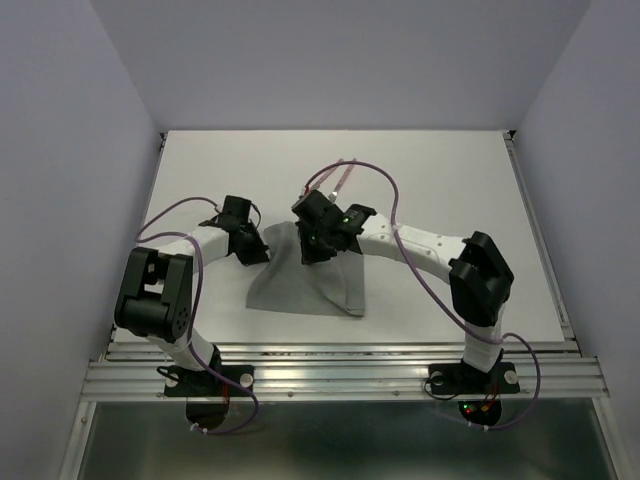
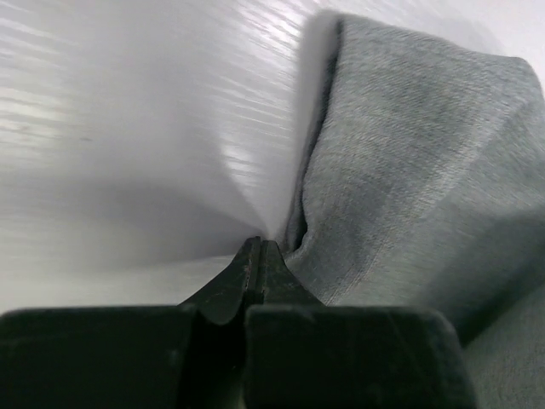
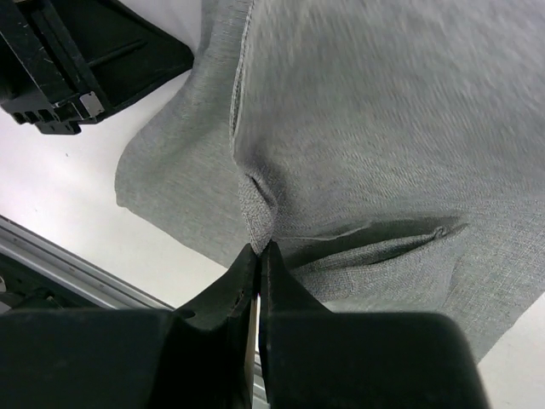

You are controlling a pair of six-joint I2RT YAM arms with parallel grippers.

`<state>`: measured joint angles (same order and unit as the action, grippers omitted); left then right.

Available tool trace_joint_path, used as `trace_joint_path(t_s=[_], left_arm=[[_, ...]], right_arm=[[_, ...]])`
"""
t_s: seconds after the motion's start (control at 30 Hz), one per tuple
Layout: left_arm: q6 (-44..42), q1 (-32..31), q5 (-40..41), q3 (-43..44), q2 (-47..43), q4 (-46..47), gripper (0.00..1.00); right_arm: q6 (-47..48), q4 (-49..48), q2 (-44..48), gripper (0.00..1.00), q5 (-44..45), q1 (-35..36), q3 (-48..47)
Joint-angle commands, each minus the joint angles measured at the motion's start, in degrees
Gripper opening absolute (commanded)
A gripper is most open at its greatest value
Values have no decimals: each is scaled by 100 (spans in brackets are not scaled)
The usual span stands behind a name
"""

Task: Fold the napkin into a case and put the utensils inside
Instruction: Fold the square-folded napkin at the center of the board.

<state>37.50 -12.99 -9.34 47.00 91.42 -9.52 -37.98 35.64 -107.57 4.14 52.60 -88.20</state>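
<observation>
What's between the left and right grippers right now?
Only the napkin: the left gripper is shut low at its left edge, and the right gripper holds up another part of it. Clearest in the top external view.

Matt grey woven cloth napkin [image 3: 366, 128]; smooth white table [image 1: 450, 180]

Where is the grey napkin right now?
In the top view the napkin lies centrally on the table, toward its near edge, the left gripper at its left edge and a lifted part pinched by the right gripper.
</observation>
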Motion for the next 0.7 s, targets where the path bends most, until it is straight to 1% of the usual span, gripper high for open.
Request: trace_joint_path(t_s=[0.0,0.07,0.17,0.23,0.3,0.67], left_arm=[[-339,95,872,379,-326,-840,0],[-383,122,1310,493,-431,-972,0],[-375,165,1627,546,-554,-1139,0],[-409,218,1699,529,-564,-1131,0],[-427,262,1690,547,-511,-1122,0],[-471,350,1041,345,-186,-824,0]], right_arm=[[-87,-22,-317,1,148,110,-662],[-105,-22,-501,1,122,110,-812],[-113,-48,-633,1,96,172,-944],[-122,-83,-677,1,34,172,-1006],[-114,-101,-747,1,-10,172,-1067],[-254,-101,-1170,1,-27,225,-1629]])
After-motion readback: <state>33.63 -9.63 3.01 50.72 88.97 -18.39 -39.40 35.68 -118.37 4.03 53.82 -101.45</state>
